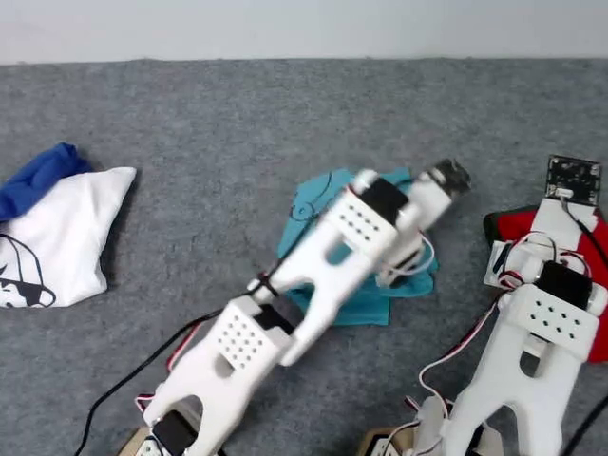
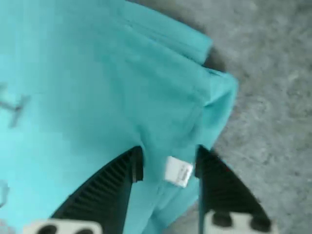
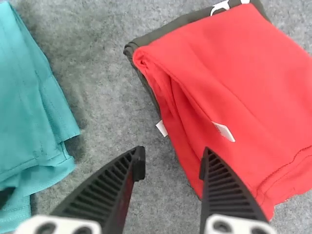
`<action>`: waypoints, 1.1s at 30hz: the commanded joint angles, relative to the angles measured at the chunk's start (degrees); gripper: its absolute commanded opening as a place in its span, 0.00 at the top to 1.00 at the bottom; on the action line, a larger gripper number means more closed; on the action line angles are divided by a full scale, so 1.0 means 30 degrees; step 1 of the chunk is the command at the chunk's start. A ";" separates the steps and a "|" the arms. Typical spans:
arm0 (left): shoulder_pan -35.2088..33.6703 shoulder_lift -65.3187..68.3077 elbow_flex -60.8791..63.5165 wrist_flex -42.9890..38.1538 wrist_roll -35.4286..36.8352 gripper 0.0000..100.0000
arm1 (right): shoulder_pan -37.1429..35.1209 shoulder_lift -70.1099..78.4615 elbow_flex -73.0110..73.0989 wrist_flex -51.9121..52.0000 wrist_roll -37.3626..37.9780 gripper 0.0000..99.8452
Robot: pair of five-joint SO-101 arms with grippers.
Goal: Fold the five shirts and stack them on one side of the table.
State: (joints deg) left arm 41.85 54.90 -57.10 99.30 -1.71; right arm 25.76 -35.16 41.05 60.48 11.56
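Our left fingers [image 2: 109, 190] stand parted astride the folded edge of the teal shirt [image 2: 97, 87] mid counter [image 1: 237, 142], probably to pinch it, while our right fingers [image 3: 114, 187] hang open beside the stacked red shirt [image 3: 234, 73].

Left arm [image 1: 313, 285] and right arm [image 1: 513, 380]: white moulded shells, forked links, panels pierced with grids of small holes [image 1: 239, 339]. Black servo blocks [image 1: 385, 198] at joints. Red, white and black wires [image 1: 518, 271] beside right arm; black cable [image 1: 114, 389] at left base. Bare circuit board [image 1: 573, 177] at far right. Left gripper [image 2: 168, 168] and right gripper [image 3: 170, 165]: black ribbed fingers [image 3: 114, 187], white mounts, dark screw holes [image 3: 217, 226].
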 commanded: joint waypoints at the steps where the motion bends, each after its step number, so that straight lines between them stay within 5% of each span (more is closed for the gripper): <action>1: 0.0322 0.0645 -0.1597 -0.0205 0.0000 0.80 | 0.0044 -0.0571 -0.0703 0.0073 0.0205 0.81; 10: 0.0088 0.3868 -0.6462 -0.0176 -0.0059 0.80 | 0.0015 -0.0718 0.0352 -0.0044 0.0147 0.81; 17: -0.0234 0.5480 -1.0447 -0.0117 -0.0088 0.97 | -0.0454 -0.0747 0.1553 -0.0073 0.0147 0.81; 21: -0.0234 0.6095 -1.0945 -0.0117 -0.0117 0.99 | -0.1451 -0.0747 0.1582 -0.0073 0.0176 0.81; 33: -0.3165 0.2374 -1.2879 0.0381 0.0000 0.99 | -0.2183 -0.0659 0.1582 -0.0073 0.0205 0.81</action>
State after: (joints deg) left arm 36.40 69.41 -92.26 99.56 -1.71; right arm 19.87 -36.04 46.07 60.48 11.56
